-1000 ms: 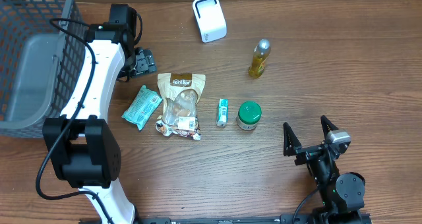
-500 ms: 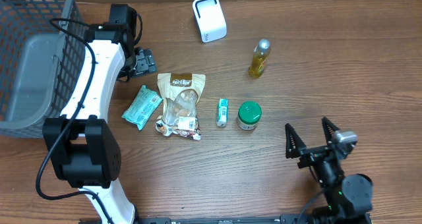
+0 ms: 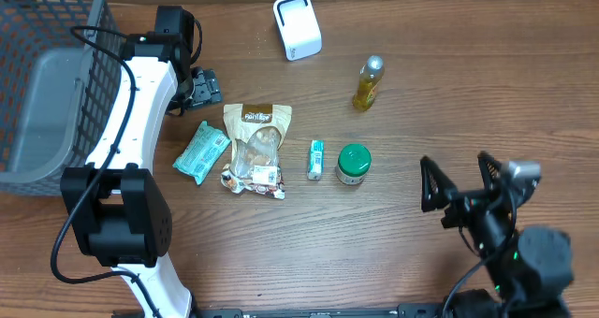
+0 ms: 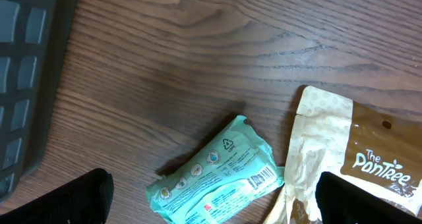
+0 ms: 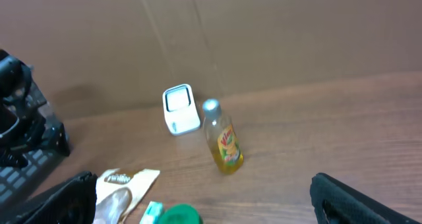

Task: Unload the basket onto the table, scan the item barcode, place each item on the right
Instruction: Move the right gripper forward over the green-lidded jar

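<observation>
Several items lie mid-table: a teal packet [image 3: 200, 151], a brown pouch [image 3: 256, 150], a small teal box [image 3: 316, 159], a green-lidded jar [image 3: 354, 164] and a yellow bottle [image 3: 369, 83]. The white scanner [image 3: 298, 26] stands at the back. My left gripper [image 3: 195, 86] hovers open just behind the teal packet [image 4: 217, 181], whose barcode [image 4: 262, 179] faces up beside the pouch [image 4: 349, 165]. My right gripper [image 3: 460, 180] is open at the front right, holding nothing. Its view takes in the scanner [image 5: 180, 109], bottle [image 5: 223, 138] and jar lid [image 5: 178, 215].
A dark mesh basket [image 3: 47, 84] with a grey liner fills the left edge, and its wall [image 4: 26, 85] is close beside my left gripper. A brown cardboard wall [image 5: 264, 33] closes off the back of the table.
My right arm has shifted to the right and risen toward the overhead camera, still open. The left arm and all items have stayed put.
</observation>
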You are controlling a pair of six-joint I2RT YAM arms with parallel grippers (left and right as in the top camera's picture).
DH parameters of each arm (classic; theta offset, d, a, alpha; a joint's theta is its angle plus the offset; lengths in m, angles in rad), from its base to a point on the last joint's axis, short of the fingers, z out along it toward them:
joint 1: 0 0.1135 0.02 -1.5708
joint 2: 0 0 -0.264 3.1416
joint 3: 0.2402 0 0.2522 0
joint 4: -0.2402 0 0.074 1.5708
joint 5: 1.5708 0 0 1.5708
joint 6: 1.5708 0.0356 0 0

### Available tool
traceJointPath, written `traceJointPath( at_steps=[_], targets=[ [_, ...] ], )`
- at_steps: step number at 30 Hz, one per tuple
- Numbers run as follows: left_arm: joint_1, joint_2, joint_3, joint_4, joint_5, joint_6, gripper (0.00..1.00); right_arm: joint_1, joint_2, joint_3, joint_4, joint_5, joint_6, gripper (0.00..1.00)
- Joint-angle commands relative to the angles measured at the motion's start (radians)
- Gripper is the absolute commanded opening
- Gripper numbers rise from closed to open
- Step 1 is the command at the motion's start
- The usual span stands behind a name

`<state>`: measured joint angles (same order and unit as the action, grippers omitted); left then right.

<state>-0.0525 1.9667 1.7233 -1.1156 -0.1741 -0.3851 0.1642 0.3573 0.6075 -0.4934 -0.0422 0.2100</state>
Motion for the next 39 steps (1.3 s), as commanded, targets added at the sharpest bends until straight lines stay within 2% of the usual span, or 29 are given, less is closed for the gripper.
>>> traceJointPath(
  at_steps=[1,6,13,18,21,27,37,39],
  targets=[
    [-0.001,0.007,0.019,-0.002,-0.016,0.015,1.0,-0.003,0.163,0.164,-0.065,-0.048,0.008,1.0],
    [-0.001,0.007,0.019,-0.002,-0.016,0.015,1.0,-0.003,0.394,0.362,-0.238,-0.102,0.01,1.0],
    [-0.001,0.007,0.019,-0.002,-0.016,0.015,1.0,-0.003,0.693,0.619,-0.51,-0.146,0.098,1.0],
    [-0.001,0.007,0.019,-0.002,-0.016,0.015,1.0,-0.003,0.851,0.716,-0.647,-0.178,0.098,1.0],
    [-0.001,0.007,0.019,-0.002,-0.016,0.015,1.0,-0.003,0.916,0.716,-0.669,-0.203,0.098,1.0],
    [-0.001,0.007,0.019,-0.002,-0.016,0.015,1.0,-0.003,1.012,0.716,-0.621,-0.391,0.098,1.0],
    [-0.001,0.007,0.019,-0.002,-0.016,0.015,1.0,-0.002,1.082,0.715,-0.586,-0.532,0.109,1.0],
    [-0.001,0.007,0.019,-0.002,-0.016,0.015,1.0,-0.002,1.087,0.714,-0.586,-0.51,0.143,0.93]
  ],
)
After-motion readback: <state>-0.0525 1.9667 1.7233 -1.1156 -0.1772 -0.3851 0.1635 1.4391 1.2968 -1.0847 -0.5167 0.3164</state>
